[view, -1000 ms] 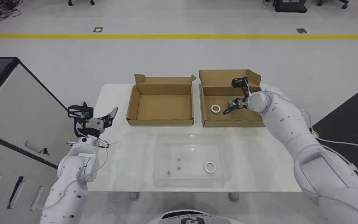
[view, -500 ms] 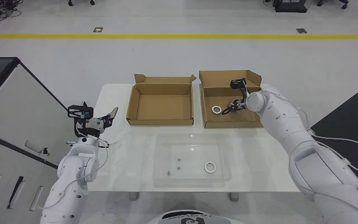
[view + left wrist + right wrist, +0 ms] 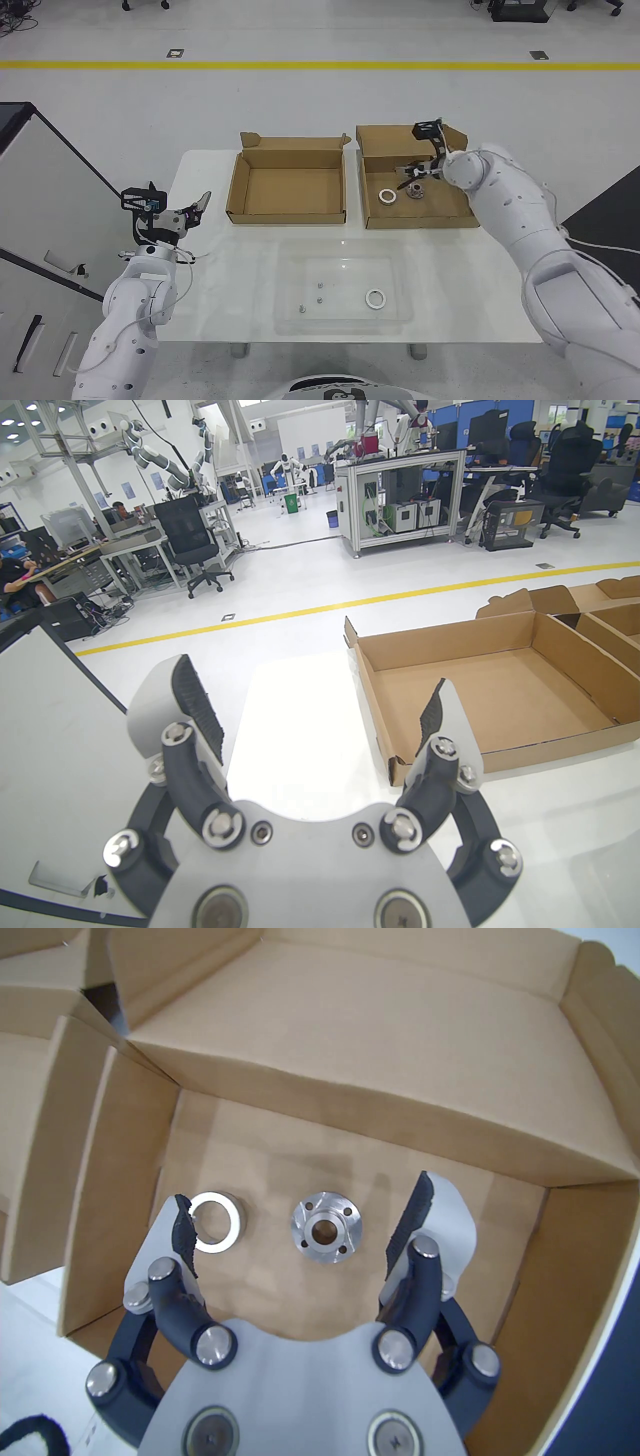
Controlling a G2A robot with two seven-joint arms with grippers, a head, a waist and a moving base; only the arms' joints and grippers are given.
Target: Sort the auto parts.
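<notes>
The right gripper (image 3: 302, 1188) is held wide open over the right-hand box (image 3: 350, 1053). The flange (image 3: 326, 1227) is seen on the box floor below the spread fingers, untouched, with the ring (image 3: 216, 1223) at its nine o'clock from above.

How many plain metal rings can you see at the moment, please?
2. The first ring lies in the right cardboard box, beside the flange; the second ring lies in the clear tray nearer the robot. None seems hidden.
</notes>
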